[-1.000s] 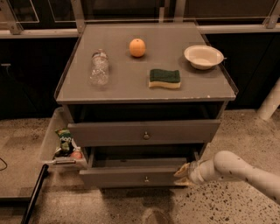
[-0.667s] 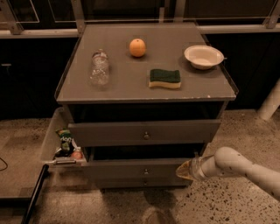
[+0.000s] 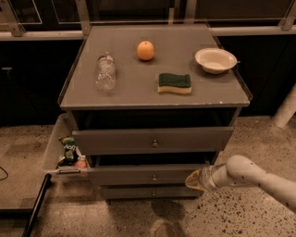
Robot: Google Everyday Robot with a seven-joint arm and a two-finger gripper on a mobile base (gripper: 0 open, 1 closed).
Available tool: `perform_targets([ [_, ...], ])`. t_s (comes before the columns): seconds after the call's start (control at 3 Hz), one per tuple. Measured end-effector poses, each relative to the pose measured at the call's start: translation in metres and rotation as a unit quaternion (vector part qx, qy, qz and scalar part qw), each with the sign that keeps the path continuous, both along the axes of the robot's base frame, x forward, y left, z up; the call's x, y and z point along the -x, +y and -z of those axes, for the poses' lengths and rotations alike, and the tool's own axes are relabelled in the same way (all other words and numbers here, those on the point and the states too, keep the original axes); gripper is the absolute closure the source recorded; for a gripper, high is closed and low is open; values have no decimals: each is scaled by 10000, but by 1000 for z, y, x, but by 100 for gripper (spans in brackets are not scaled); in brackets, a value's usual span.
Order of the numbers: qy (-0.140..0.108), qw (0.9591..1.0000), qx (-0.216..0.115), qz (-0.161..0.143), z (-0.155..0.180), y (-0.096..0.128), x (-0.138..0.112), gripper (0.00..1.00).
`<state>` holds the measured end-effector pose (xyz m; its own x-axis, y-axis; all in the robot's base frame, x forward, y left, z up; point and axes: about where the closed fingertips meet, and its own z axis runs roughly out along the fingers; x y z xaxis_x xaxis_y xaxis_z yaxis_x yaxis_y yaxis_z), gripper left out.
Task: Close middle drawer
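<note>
The middle drawer (image 3: 129, 176) is second in the stack, beneath the projecting upper drawer (image 3: 185, 139), its front still sticking out past the lowest drawer (image 3: 148, 192). The gripper (image 3: 195, 180) is at the right end of the drawer front, apparently touching it. Whether the gripper is open or closed cannot be told. The drawer interior is hidden, and the arm (image 3: 259, 178) is cut off at the right edge.

Place: a lab-like test area is suggested;
Floor: speckled stone floor (image 3: 240, 217) is seen at 5 o'clock;
Backdrop: dark glazed panels (image 3: 120, 9) are framed in metal at 12 o'clock;
Props: bottle (image 3: 105, 71), orange (image 3: 145, 50), sponge (image 3: 174, 83) and bowl (image 3: 215, 59) are laid out on a grey cabinet (image 3: 138, 90);
Gripper: the gripper (image 3: 194, 180) is seen at 4 o'clock, at the middle drawer's (image 3: 138, 176) right end
</note>
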<state>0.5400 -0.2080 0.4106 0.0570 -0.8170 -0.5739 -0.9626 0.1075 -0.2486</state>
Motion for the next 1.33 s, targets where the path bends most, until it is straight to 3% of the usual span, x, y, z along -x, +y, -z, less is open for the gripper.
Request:
perform_targets([
  [0.67, -1, 10000, 60, 3, 5, 4, -10, 11],
  [1.0, 1, 10000, 59, -3, 5, 5, -11, 0],
  [1.33, 1, 10000, 59, -3, 5, 5, -11, 0],
])
